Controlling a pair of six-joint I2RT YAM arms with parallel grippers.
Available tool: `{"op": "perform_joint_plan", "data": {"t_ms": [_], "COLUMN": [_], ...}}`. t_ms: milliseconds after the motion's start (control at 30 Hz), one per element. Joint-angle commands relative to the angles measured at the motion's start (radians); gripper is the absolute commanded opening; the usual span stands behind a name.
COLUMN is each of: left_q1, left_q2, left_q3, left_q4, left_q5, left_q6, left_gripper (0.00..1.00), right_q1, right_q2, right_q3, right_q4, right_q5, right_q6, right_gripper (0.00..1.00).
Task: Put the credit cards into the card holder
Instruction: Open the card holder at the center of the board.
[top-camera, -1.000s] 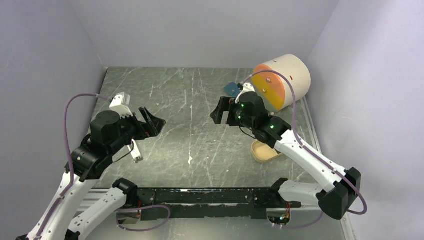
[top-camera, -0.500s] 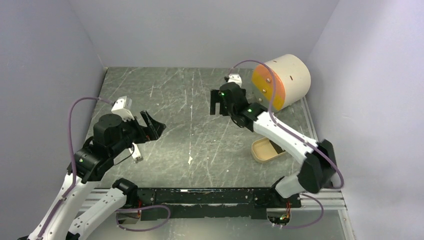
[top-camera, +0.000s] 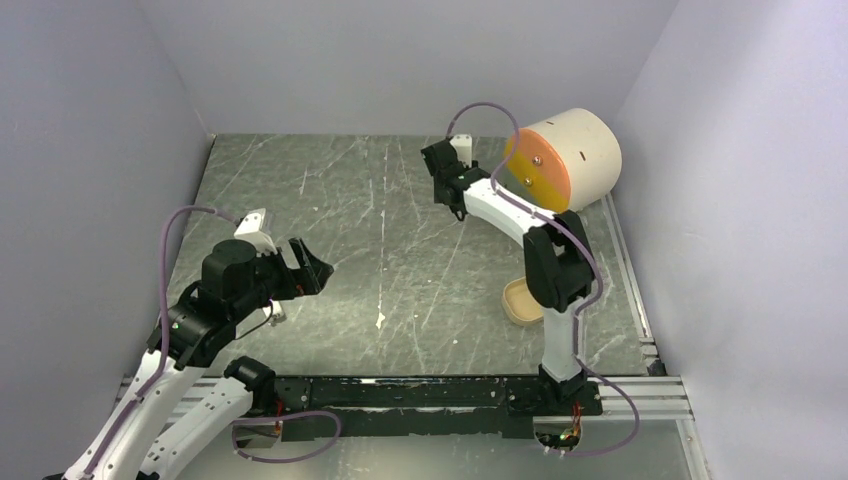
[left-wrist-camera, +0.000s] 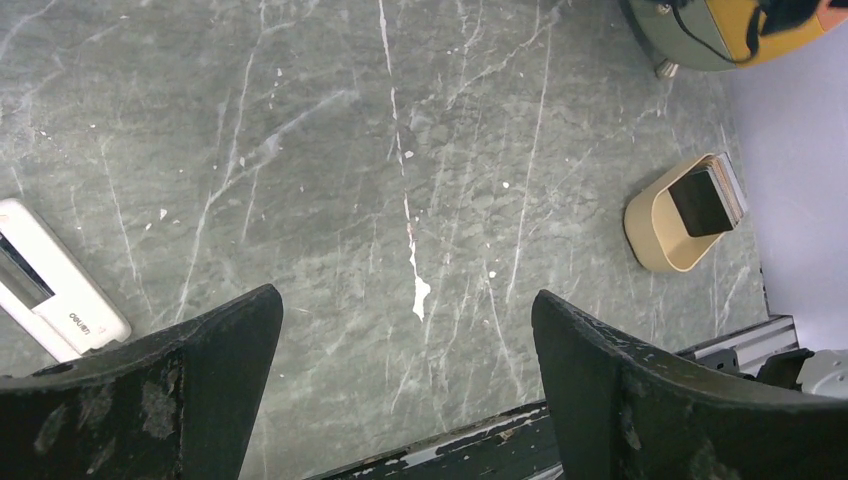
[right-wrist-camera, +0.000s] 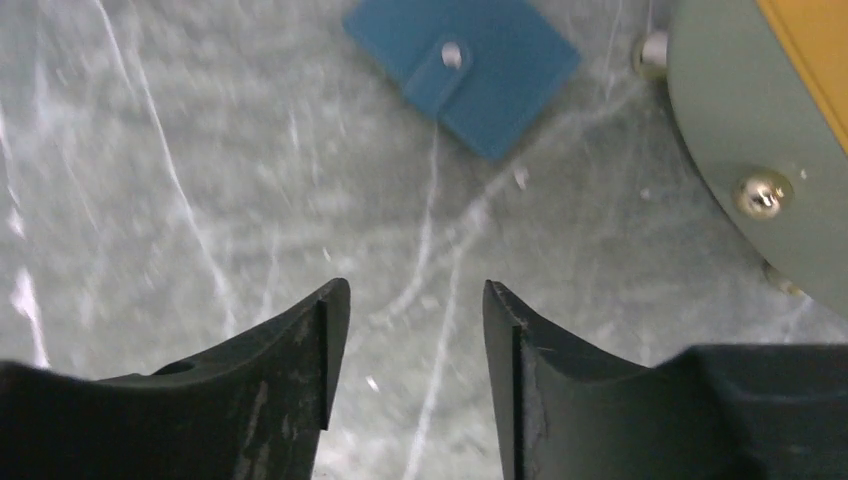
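Credit cards (left-wrist-camera: 703, 200) lie in the tan tray (left-wrist-camera: 648, 228), none loaded yet. Closed card holder (right-wrist-camera: 470, 80) lies on the desk (right-wrist-camera: 200, 200) just ahead of the right hand (right-wrist-camera: 412, 300); it and the left hand (left-wrist-camera: 405, 305) are apart, empty.

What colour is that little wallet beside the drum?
The wallet is blue; right wrist view shows it best.

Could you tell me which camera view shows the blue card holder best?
The right wrist view: the card holder lies closed and partly cut off by the top edge. In the top view the right arm hides it; the left wrist view misses it.
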Motion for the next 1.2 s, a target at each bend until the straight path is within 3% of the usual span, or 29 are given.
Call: {"op": "perform_joint_plan", "data": {"t_ms": [0,167,333,567,833,1167], "left_q1": [0.009,0.008,0.008,0.008,0.008,0.008], "left_q2": [-0.001,-0.012,-0.031,-0.034,-0.060,-0.082], "left_q3": [-0.006,-0.012,-0.021,-0.018,-0.021,-0.030], "left_q4": [0.011,0.009,0.020,0.011,0.016,0.009], "left_q5": [0.017,0.021,0.029,0.018,0.024,-0.011], "left_q6": [0.025,0.024,0.029,0.025,0.027,-0.014], "left_gripper": [1.00,1.00,1.00,1.00,1.00,1.00], "right_q1": [0.007,-0.029,-0.062,-0.102,-0.132,-0.144], "right_q2": [0.128,0.253,0.366,0.367,0.470,0.414], "right_q3": [0.176,0.296,0.442,0.364,0.437,0.317], "right_q4": [0.013,0.027,-0.080,0.058,0.016,0.087], "right_q5": [0.122,0.190,0.244,0.118,0.061,0.035], "right_q6": [0.118,0.133,0.200,0.208,0.261,0.231], "right_gripper": [0.52,0.48,0.46,0.45,0.48,0.44]}}
